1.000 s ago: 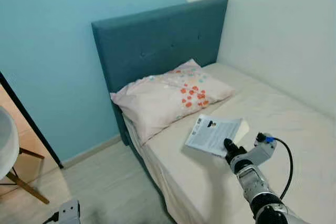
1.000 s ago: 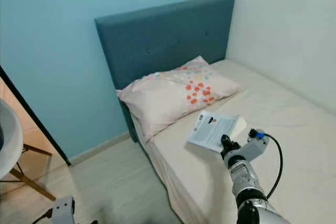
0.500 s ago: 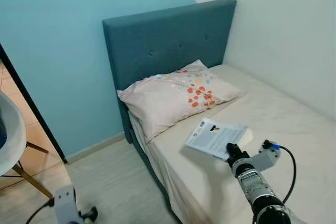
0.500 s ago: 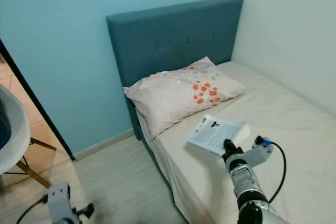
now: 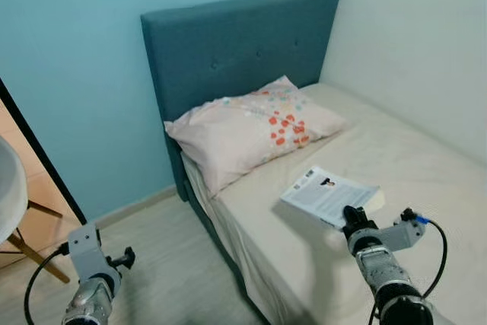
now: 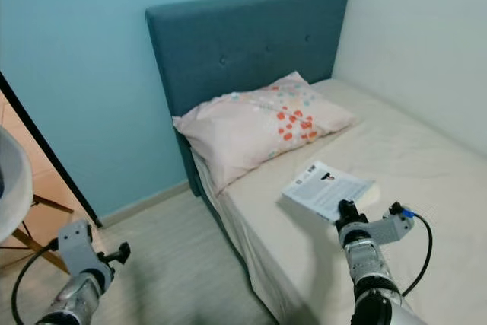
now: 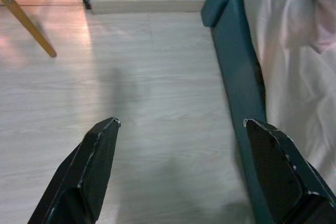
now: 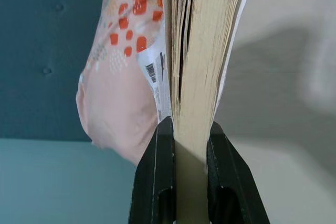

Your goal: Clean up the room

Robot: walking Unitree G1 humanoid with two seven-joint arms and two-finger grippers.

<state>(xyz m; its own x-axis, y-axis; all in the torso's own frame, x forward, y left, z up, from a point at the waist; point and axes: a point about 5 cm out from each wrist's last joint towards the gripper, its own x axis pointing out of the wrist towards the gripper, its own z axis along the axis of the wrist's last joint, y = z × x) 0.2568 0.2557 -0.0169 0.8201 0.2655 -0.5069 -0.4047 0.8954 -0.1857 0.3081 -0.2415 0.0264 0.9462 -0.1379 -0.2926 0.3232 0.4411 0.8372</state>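
A white paperback book [image 5: 329,195] hangs just above the cream bed [image 5: 426,165], back cover up with a barcode near the pillow side. My right gripper [image 5: 351,217] is shut on the book's near edge; in the right wrist view the yellowed page block [image 8: 202,51] sits clamped between the two black fingers [image 8: 157,177]. My left gripper [image 7: 181,129] is held low over the pale wood floor [image 7: 147,77] beside the bed's teal base, with its fingers spread wide and nothing between them.
A pink pillow with red dots [image 5: 251,127] lies against the teal headboard [image 5: 228,58]. White wall runs along the bed's far side. A white chair with wooden legs [image 5: 15,222] stands at the left by a dark door frame [image 5: 38,157].
The left arm has risen into sight at the lower left. The book and right gripper sit slightly further right and lower in the picture; the camera has also shifted.
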